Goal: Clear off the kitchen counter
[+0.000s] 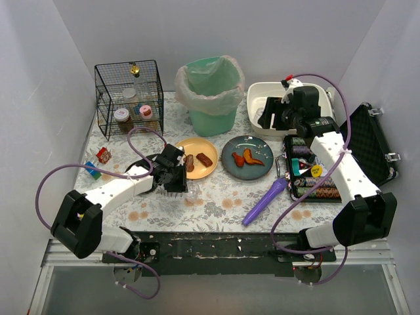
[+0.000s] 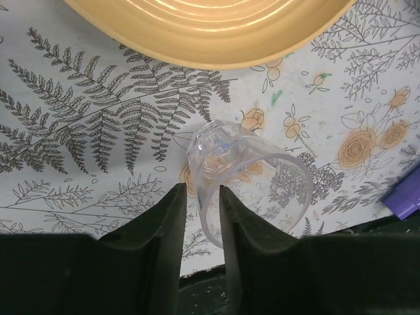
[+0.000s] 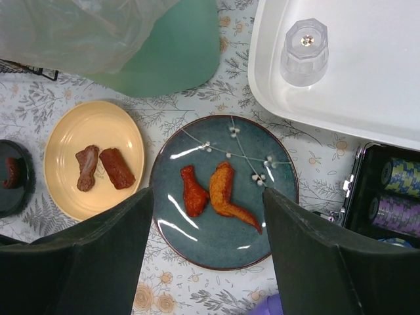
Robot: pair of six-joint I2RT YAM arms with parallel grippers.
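Hovering over the kitchen counter (image 1: 216,205), lying flat beneath both grippers and stretching out past them on every side. Wearing a whitish cloth printed with grey-green ferns and peach flowers, with a few tiny green specks showing in the left wrist view.

Sitting off to the right of the right gripper (image 1: 272,119): an open black case (image 1: 367,147) holding rows of poker chips (image 1: 315,187). Standing beyond and to the left of that gripper: a green bin (image 1: 211,98) lined with a clear bag. Standing well beyond the left gripper (image 2: 200,190), to its left: a black wire basket (image 1: 128,95) holding small jars. Lying just ahead and to the right of the right gripper: a white basin (image 3: 341,98) with an upturned tumbler (image 3: 304,51) inside.

Holding the right gripper's fingers (image 3: 98,256) wide apart, gripping nothing, framing a blue plate (image 3: 197,230) carrying two fried wings (image 3: 220,193). Showing left of that a yellow plate (image 3: 69,141) with two brown meat pieces (image 3: 102,168).

Pinching the left gripper together on the rim of a clear glass (image 2: 220,147) standing upright on the cloth, just short of the yellow plate's edge. Peeking in at the right of the left gripper: the tip of a purple tool (image 2: 408,195).
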